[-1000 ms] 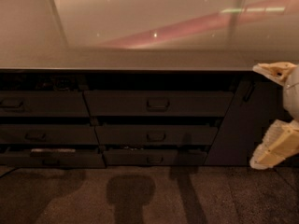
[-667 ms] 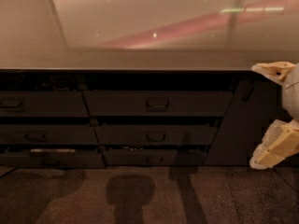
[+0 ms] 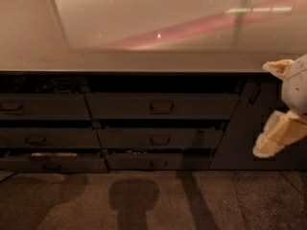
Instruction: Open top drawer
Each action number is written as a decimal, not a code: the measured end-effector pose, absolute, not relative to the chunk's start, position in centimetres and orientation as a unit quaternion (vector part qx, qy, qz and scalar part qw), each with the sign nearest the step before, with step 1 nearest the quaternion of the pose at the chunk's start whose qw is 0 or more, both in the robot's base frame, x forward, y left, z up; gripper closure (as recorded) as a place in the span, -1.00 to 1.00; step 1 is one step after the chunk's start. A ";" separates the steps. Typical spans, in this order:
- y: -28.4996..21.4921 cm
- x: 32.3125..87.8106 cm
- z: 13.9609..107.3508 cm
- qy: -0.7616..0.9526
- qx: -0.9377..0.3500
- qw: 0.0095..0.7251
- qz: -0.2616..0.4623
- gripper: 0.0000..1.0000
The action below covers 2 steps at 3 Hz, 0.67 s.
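Observation:
The top drawer [image 3: 201, 107] is the widest dark grey-brown front, just under the countertop in the middle column. Its small loop handle [image 3: 161, 107] sits at its centre. The front lies roughly in line with the drawers beside it, with a dark gap above. My gripper [image 3: 263, 108] is at the right edge of the view, to the right of the drawer and apart from it. Its two cream fingers [image 3: 277, 67] are spread wide, one high and one low, with nothing between them.
Two narrower drawer fronts [image 3: 160, 139] stack below the top drawer. A second column of drawers [image 3: 43, 107] stands to the left. A glossy countertop [image 3: 144, 56] overhangs them. A plain dark panel [image 3: 249, 128] is behind the gripper. The floor [image 3: 153, 200] carries shadows.

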State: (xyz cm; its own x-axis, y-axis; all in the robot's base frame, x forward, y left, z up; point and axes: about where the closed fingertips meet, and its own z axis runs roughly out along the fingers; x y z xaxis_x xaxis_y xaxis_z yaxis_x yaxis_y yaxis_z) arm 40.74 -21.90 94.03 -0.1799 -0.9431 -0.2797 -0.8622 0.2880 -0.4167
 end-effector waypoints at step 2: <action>-28.8 46.8 86.7 0.813 -0.537 0.225 -0.024 -1.00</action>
